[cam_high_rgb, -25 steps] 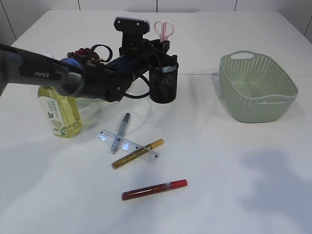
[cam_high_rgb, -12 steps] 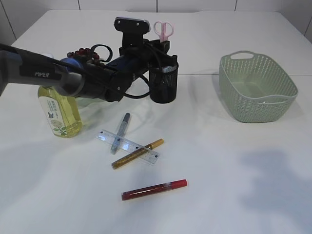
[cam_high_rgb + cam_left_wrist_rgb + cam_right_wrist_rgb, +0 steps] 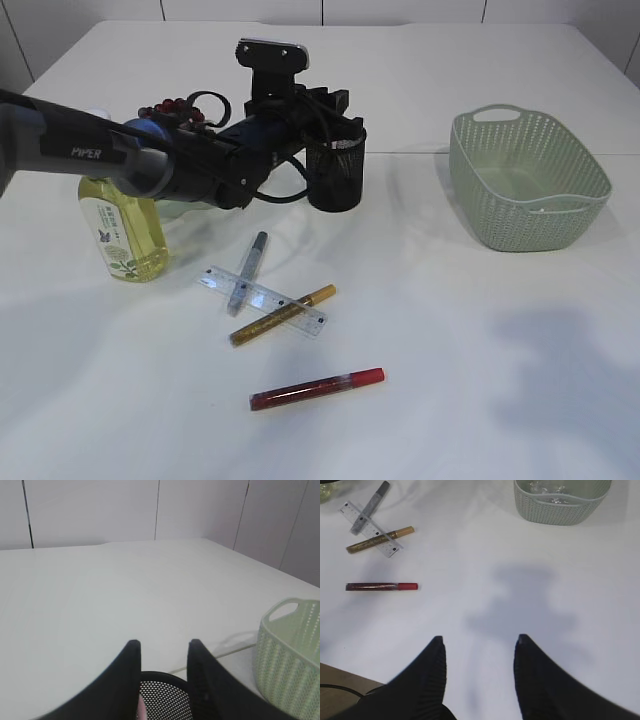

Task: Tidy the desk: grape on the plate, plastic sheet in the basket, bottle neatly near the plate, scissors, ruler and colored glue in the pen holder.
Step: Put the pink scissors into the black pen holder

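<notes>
My left gripper (image 3: 161, 652) hangs right over the black mesh pen holder (image 3: 335, 172), jaws parted with nothing between them, something pink just showing inside the cup. My right gripper (image 3: 479, 650) stands open and empty above bare table. The clear ruler (image 3: 260, 299) lies flat, running diagonally from upper left to lower right over the silver and gold glue pens; the green basket (image 3: 527, 180) holds crinkled plastic.

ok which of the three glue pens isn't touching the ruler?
The red glue pen, lying alone nearest the table's front edge. The silver glue pen and the gold glue pen both cross the clear ruler.
</notes>
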